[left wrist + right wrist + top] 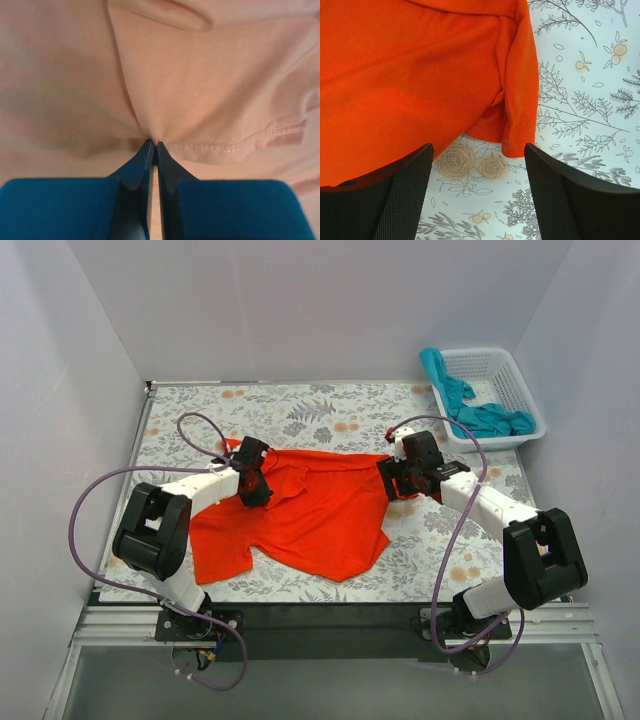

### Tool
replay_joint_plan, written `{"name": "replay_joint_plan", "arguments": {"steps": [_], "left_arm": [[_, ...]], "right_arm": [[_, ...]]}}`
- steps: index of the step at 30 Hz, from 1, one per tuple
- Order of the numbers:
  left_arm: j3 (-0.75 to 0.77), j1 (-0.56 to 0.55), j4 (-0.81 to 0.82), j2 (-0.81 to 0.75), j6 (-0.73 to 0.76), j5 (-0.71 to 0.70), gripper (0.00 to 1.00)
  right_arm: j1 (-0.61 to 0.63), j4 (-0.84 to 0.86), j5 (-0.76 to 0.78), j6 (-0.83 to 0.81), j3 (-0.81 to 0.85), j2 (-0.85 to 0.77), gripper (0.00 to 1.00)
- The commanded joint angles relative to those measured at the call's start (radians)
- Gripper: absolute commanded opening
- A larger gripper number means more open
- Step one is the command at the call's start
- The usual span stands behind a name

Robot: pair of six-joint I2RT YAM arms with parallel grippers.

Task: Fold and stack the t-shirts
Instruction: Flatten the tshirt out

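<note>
The left gripper (152,146) is pinched tight on a stitched hem of the orange-red t-shirt (320,520). The cloth puckers just ahead of its tips, likely so that edge can be lifted for a fold. The right gripper (477,150) hangs with jaws wide. The shirt's sleeve (520,100) lies between and just ahead of them on the floral table (590,100), apparently lined up for a matching grasp. Well beyond the right gripper, the teal t-shirt (478,412) is draped in the white basket (520,380), not yet folded.
</note>
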Motion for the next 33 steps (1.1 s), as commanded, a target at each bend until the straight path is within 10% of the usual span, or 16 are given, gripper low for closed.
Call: {"name": "replay_joint_plan", "arguments": {"steps": [1,33], "left_arm": [[0.042,-0.008,-0.031,-0.028,0.006,-0.041,0.00],[0.395,0.056,-0.132,-0.040,0.172,-0.121,0.00]], "right_arm": [[-0.020,0.027,0.024,0.047,0.003,-0.013,0.80],[-0.141,0.082,-0.090,0.024,0.031,0.171,0.53]]}}
